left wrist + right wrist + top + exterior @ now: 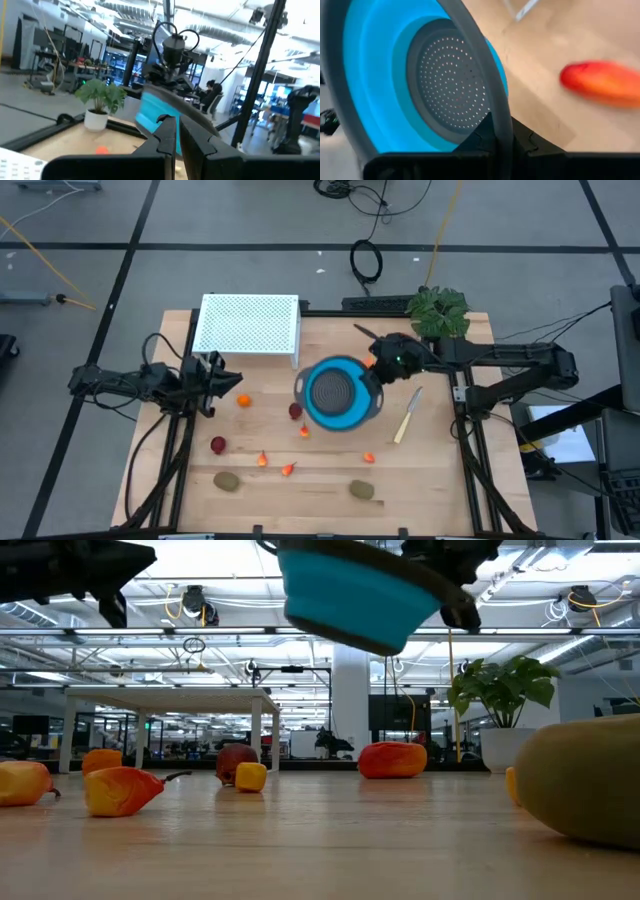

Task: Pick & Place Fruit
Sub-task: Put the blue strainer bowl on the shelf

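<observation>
Fruit (244, 401): scattered on table (430, 480), none held; judged light, hard, prone to roll, best pinched across middle
R gripper (375, 370): jaws clamped on colander (338, 392) rim, held above table
L gripper (212, 385): jaws closed, empty

The room is bright, lit evenly from rows of ceiling lamps that glare white across the top of the low view. On the wooden table (330, 480) shadows are soft and short. In the low view the kiwi (585, 780) nearest the lens is a blurred mass. The left wrist view is hazy throughout. In the right wrist view the blue colander (395, 80) is sharp, the red-orange fruit (600, 82) smeared.
</observation>
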Action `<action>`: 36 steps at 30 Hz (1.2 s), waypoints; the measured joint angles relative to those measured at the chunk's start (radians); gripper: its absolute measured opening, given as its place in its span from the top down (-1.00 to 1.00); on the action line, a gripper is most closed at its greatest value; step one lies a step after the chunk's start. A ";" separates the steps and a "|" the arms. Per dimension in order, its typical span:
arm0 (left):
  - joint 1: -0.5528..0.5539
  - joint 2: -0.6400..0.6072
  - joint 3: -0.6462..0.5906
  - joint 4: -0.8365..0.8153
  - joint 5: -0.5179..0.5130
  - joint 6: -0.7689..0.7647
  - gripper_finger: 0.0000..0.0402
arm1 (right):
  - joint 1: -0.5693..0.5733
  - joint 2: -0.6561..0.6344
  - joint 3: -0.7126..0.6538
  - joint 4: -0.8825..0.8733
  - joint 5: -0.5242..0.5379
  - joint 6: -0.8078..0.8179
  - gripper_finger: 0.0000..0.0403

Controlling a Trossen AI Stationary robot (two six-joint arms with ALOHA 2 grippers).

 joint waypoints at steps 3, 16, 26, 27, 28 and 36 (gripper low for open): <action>0.000 0.000 0.000 0.000 -0.006 -0.010 0.89 | -0.021 0.000 0.000 0.030 0.076 -0.038 0.98; 0.000 0.210 0.000 0.151 -0.227 -0.110 0.89 | -0.119 0.000 0.000 0.218 0.328 -0.203 0.98; 0.000 0.488 0.054 0.386 -0.337 -0.044 0.84 | -0.187 0.000 -0.001 0.290 0.476 -0.331 0.97; 0.000 0.516 0.074 0.384 -0.345 -0.041 0.80 | -0.191 0.000 -0.001 0.312 0.477 -0.356 0.97; 0.000 0.543 0.099 0.380 -0.350 -0.032 0.75 | -0.193 0.000 -0.001 0.335 0.476 -0.376 0.97; 0.000 0.757 0.306 0.370 -0.457 0.141 0.24 | -0.195 0.049 0.000 0.506 0.503 -0.452 0.97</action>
